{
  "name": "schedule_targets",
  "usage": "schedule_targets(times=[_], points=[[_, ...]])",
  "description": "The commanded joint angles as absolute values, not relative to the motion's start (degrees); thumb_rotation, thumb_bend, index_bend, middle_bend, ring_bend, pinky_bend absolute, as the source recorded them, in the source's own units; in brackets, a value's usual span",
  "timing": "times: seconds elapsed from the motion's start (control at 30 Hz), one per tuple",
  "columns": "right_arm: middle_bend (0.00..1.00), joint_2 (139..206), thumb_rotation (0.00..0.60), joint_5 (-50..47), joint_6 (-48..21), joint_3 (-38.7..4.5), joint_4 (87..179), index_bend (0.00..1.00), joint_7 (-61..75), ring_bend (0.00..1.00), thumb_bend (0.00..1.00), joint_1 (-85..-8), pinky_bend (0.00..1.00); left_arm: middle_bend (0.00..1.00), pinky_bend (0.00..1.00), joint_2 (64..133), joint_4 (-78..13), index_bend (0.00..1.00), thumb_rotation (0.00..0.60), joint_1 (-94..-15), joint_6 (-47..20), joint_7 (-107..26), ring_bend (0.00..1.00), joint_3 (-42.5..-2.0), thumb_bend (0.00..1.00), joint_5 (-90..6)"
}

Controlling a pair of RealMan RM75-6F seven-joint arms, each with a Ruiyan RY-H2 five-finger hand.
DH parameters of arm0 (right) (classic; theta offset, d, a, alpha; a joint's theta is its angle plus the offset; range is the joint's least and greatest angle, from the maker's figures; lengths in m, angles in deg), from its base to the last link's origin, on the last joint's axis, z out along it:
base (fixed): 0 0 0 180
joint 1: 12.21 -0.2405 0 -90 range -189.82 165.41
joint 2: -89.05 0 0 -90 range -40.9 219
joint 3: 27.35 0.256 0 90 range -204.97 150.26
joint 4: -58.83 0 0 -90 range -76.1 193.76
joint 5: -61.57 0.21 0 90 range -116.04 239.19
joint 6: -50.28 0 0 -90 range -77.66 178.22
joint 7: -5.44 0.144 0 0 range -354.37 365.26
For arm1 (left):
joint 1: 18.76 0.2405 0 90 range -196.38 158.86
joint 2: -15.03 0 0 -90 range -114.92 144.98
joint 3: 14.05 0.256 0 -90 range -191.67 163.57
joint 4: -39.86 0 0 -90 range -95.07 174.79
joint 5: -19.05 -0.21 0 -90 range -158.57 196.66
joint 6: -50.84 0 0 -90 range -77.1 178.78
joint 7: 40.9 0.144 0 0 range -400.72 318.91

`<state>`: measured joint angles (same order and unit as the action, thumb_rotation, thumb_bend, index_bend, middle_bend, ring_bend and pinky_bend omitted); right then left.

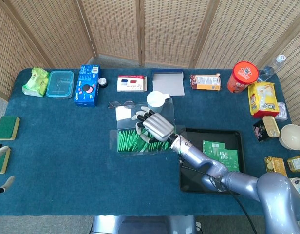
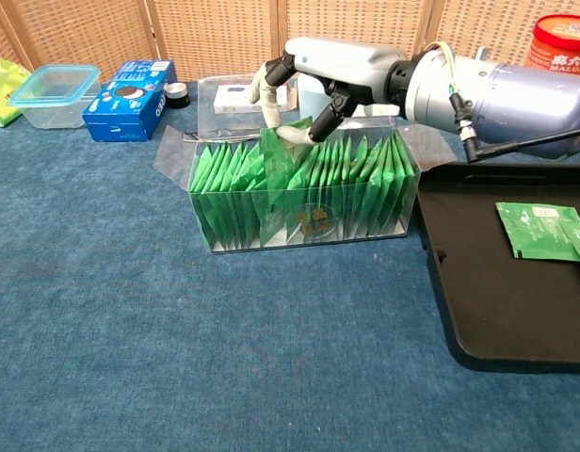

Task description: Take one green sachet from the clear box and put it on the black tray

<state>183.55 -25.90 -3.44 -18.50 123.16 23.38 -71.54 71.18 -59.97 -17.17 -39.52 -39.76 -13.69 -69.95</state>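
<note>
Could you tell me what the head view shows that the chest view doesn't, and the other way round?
Only the head view shows the left hand at the table's left edge near two sponges, plus the far-right snacks and white bowl. Only the chest view shows, side-on, the right hand pinching one green sachet that stands proud of the row. Both show the clear box, the black tray with sachets already on it, the blue biscuit box and the red tub.
</note>
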Motion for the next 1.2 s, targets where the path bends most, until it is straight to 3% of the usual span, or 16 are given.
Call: schedule_targets(times=[0.03, 0.63, 1.0, 1.2], points=[[0.27, 182.4, 0.600, -25.8, -3.8, -18.5, 124.2, 0.79, 23.2, 0.18, 0.48, -71.0, 0.10, 0.12, 0.24, 71.3, -59.9, 0.13, 0.600, -17.2, -39.5, -39.8, 0.11, -13.7, 0.24, -70.0], [0.27, 166.5, 0.600, -25.4, -12.4, -18.6, 140.8, 0.77, 20.4, 0.18, 0.48, -62.4, 0.10, 0.12, 0.24, 71.7, -60.6, 0.13, 0.600, -17.8, -39.5, -39.3, 0.11, -13.9, 0.24, -71.0], [0.27, 155.2, 0.600, -25.2, -21.2, -21.6, 149.0, 0.76, 19.5, 0.18, 0.48, -51.8, 0.10, 0.12, 0.24, 71.5, -62.2, 0.13, 0.600, -18.3, -40.0, -38.4, 0.11, -14.1, 0.24, -72.6], [0.27, 153.3, 0.600, -25.0, -22.9, -23.4, 149.3, 0.74, 19.8, 0.18, 0.48, -47.7, 0.10, 0.12, 0.24, 71.3, -63.0, 0.13, 0.600, -18.2, -40.2, -37.8, 0.11, -13.9, 0.24, -72.9]])
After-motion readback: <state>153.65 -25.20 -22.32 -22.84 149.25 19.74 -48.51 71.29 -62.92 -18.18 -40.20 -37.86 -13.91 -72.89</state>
